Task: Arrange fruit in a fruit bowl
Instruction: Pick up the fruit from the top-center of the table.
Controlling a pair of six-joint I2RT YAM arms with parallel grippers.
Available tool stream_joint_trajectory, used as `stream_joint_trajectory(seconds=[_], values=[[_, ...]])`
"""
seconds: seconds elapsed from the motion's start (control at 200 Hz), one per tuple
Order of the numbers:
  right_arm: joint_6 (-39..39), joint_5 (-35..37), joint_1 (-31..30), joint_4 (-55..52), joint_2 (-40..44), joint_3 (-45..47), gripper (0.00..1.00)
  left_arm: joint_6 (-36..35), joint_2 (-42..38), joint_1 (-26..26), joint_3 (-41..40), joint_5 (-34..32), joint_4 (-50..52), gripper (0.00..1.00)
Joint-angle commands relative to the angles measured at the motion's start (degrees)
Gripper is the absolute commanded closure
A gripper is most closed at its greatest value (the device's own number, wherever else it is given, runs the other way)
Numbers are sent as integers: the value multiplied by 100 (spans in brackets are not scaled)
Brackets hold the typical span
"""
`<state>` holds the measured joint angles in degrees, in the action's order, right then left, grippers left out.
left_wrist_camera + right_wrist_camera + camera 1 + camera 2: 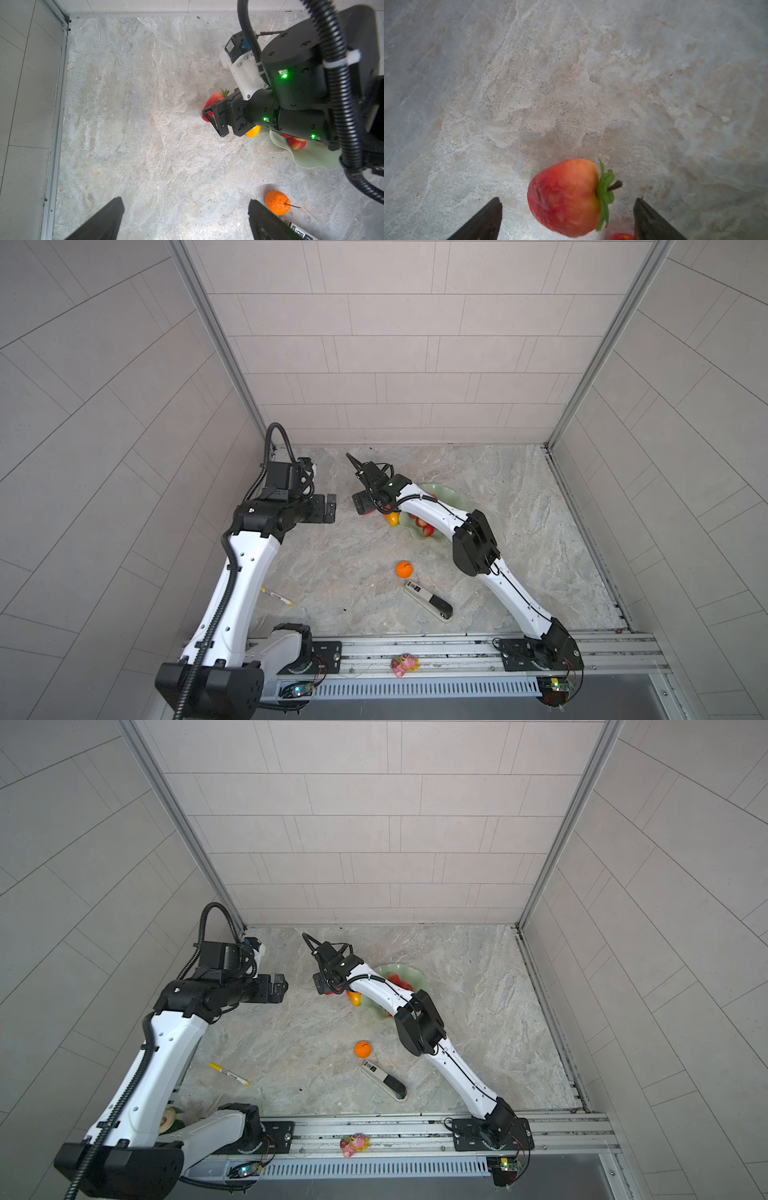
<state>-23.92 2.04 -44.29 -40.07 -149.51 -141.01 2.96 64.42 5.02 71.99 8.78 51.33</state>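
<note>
Fruit lies scattered: we see the red fruit (424,530) inside the pale green bowl (452,498). The bowl stands on the table (519,510) toward its far middle, half hidden under the right arm. The mango (391,519) rests on the table just beside the bowl's rim, on the side facing the left arm; whether it touches the rim we cannot tell. The strawberry (566,197) lies on its side on the table a little past the mango, its leaves and stem pointing sideways. The right gripper (568,199) hangs over it with jaws wide, one finger on either side and a gap at each, so nothing is held. The orange (404,569) sits alone nearer the arm bases, well apart from the bowl, with a white-and-black tool (428,599) just beside it. The left gripper (185,204) hovers above bare table, its jaws spread wide and empty. A yellow marker (276,596) lies near the left arm.
</note>
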Motion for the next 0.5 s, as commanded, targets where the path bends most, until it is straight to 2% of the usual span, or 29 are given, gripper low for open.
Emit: stream_joint_trajectory(seconds=[0.0, 0.16, 0.335, 0.496], values=[[-159, 73, -18, 113, -240, -68, 7, -33, 17, 1, 14, -2, -15, 0], [-334, 90, -9, 267, -323, -74, 9, -32, -24, 4, -12, -24, -39, 0], [-561, 92, 17, 378, -385, -69, 15, -33, -21, 8, -26, -11, -33, 0], [-686, 63, 52, 386, -394, -60, 33, -33, -59, -1, -51, -8, -33, 0]])
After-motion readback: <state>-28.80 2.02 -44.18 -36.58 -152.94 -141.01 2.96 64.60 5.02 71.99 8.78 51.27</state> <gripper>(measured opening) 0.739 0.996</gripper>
